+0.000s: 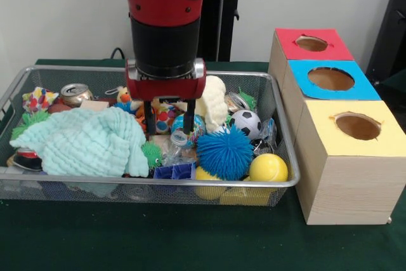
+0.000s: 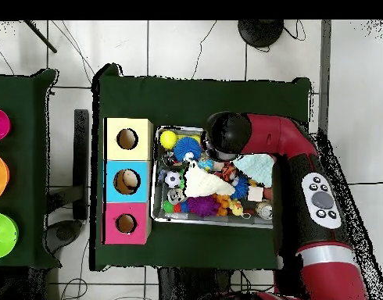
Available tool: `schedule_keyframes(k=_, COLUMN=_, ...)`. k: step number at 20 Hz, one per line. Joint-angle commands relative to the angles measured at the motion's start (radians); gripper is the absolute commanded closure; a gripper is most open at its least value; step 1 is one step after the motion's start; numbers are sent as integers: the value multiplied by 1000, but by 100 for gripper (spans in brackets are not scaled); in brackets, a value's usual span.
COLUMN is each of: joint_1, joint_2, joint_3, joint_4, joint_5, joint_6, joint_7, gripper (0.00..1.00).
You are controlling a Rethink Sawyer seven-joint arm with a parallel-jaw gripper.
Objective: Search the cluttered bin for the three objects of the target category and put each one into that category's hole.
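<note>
- The bin is packed; 1 clear wrinkled plastic item lies mid-front, between the mint cloth and blue spiky ball.
- The gripper hangs just above it, jaws parted, nothing held.
- Risk: thin plastic may crumple and slip, or the fingers snag neighbouring toys.
- The blue-surround hole sits well right.

The front view looks across the table at the robot from close and low, with the gripper near centre, the bin below and around it, and the boxes to its right. The overhead view looks straight down from high, robot base at bottom, boxes left of the arm. Both share bin, boxes and arm.
</note>
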Motion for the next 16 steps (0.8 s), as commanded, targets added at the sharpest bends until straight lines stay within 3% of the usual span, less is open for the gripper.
schedule_keyframes(k=1, joint_1=12, joint_2=113, joint_3=-34, joint_4=-28, joint_5=-37, joint_6=-96, joint_7=114, gripper=0)
schedule_keyframes(k=8, joint_1=24, joint_2=127, joint_3=-53, joint_4=5, joint_5=-25, joint_6=-140, joint_7=121, gripper=0)
schedule_keyframes(k=16, joint_1=9, joint_2=66, joint_3=-72, joint_4=116, joint_5=-20, joint_6=-177, joint_7=106, gripper=0)
